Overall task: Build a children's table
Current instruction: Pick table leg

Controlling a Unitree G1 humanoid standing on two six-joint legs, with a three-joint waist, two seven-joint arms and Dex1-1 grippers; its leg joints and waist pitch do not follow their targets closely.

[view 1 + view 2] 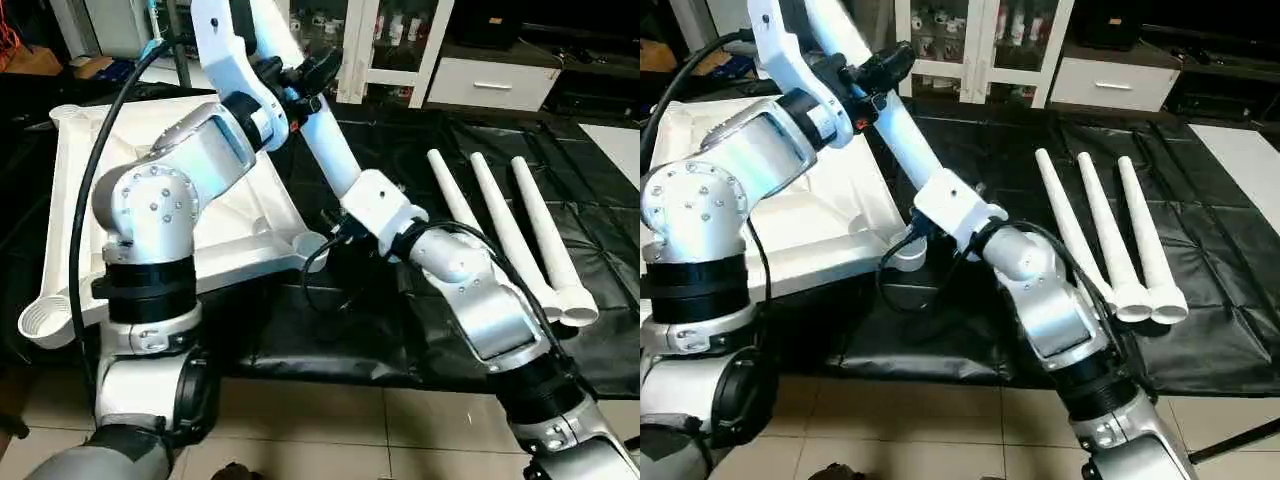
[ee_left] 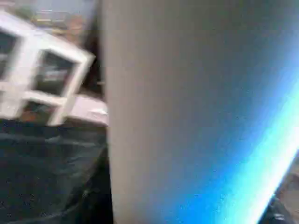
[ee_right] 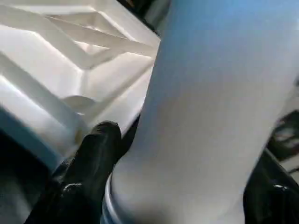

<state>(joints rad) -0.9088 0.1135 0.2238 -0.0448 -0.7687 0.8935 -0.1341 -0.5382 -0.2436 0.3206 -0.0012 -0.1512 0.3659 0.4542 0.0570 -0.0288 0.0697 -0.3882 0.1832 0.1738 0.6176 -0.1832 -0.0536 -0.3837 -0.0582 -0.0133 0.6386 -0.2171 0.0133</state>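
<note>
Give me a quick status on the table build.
Both grippers on one leg, left gripper high, right gripper low. Leg's base in the air, right of the table top's near corner socket. Three legs wait on the mat. Nothing blocking.

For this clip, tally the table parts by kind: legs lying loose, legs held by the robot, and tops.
Long white tapered tubular legs lying loose on the black sheet: 3
Same kind of leg held between both arms: 1
White plastic square top, ribbed side up: 1
Total: 5
</note>
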